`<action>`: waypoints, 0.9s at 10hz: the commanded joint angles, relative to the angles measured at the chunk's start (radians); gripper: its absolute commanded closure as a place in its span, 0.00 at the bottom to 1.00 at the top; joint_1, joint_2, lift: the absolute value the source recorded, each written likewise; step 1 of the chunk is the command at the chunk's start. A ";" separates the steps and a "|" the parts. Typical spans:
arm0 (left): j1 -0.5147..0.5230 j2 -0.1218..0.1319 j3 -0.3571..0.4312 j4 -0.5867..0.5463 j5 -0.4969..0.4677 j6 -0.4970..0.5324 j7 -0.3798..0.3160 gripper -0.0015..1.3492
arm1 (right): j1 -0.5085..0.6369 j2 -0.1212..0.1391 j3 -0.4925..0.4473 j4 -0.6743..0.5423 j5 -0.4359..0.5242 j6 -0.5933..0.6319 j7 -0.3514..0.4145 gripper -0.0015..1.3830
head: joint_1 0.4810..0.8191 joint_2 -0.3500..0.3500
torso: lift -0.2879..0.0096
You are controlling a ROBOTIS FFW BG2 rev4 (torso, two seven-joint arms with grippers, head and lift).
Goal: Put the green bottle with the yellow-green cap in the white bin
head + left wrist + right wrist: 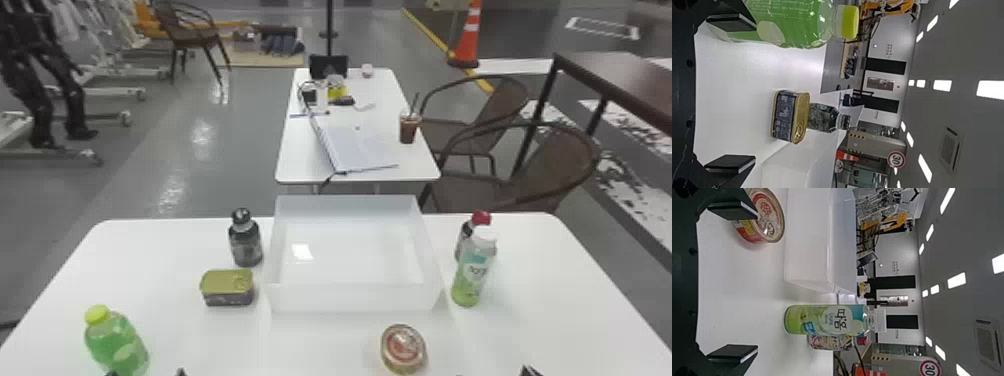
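green btl w/ yellow-green cap (116,345): upright on white table (175,330), near side, far l of white bin (350,299), so outside it.

l gripper (146,372): tips at bottom edge of head view, by the btl. in l wrist view the l gripper (755,93) is wide open, holding nothing. one finger (730,22) overlaps the btl there; contact or not, can't tell.

r gripper (494,372): also at bottom edge, to the r. r wrist view has the r gripper (757,282) wide open too, empty.

rest of table: rect tin w/ gold lid (227,287) just l of bin, dark btl w/ black cap (246,245) behind tin, also l of bin. round can (402,348) in front of bin, toward its r end. r of bin: green-labelled btl w/ white cap (472,272), upright, w/ red-capped btl (465,237) partly hidden behind it.

bg: 2nd white table (295,160) w/ iced drink w/ straw (408,129); brown chairs (545,165) on its r, orange cone (467,42) farther back.
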 commanded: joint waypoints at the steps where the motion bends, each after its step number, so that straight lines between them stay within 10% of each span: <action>1: 0.000 -0.003 0.001 0.000 -0.003 -0.001 0.000 0.09 | 0.000 0.000 0.000 0.000 0.000 0.000 0.000 0.08 | 0.20 0.50 | 0.63; 9: 0.005 -0.003 0.001 0.000 -0.002 -0.004 0.028 0.09 | 0.000 0.000 0.000 0.000 0.000 0.000 0.000 0.08 | 0.20 0.50 | 0.63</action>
